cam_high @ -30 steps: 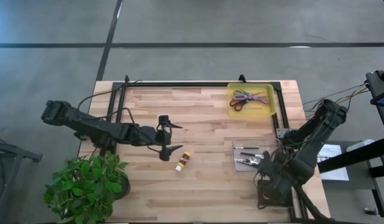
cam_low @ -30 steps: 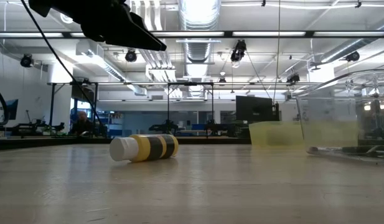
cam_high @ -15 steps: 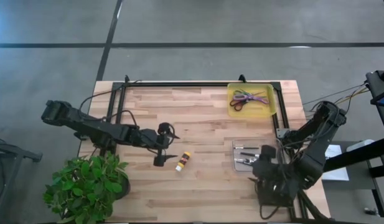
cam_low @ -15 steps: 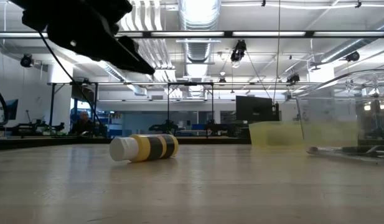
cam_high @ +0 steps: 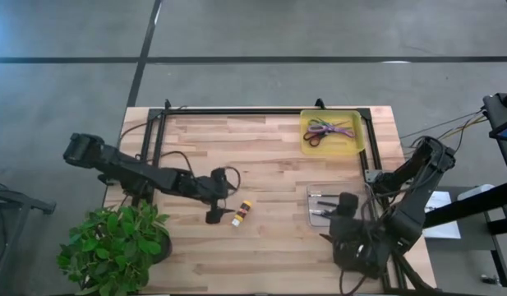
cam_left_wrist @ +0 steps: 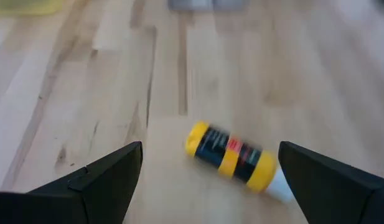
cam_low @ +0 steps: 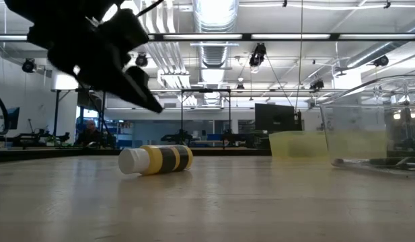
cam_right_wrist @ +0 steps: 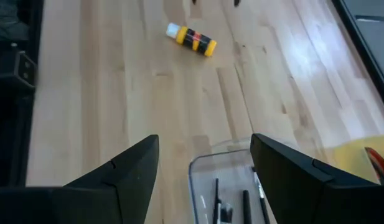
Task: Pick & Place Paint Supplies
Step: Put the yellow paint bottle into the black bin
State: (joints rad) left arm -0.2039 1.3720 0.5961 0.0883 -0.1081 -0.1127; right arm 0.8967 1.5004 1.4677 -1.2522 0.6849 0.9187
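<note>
We see a yellow paint bottle (cam_high: 241, 213) with black bands and a white cap lying on its side on the wooden table (cam_high: 261, 247), near the middle and well apart from both containers. The left gripper (cam_high: 221, 205) hovers just beside the bottle, its jaws spread wide and pinching nothing; in the left wrist view the bottle (cam_left_wrist: 235, 155) lies between and ahead of the two fingers (cam_left_wrist: 98, 183). We judge the bottle light and rigid, with a smooth round wall that may roll or slip under an off-centre squeeze. The surest hold is probably across the banded body, jaws square to its long axis, away from the narrower cap. The right gripper (cam_high: 345, 224) waits at the table's right side above the clear tray (cam_high: 312, 205), which holds thin dark brushes (cam_high: 327, 213); its jaws stand apart and empty. The yellow tray (cam_high: 357, 136) at the far right corner holds scissors (cam_high: 327, 130). A potted plant (cam_high: 113, 247) stands at the near left corner.
</note>
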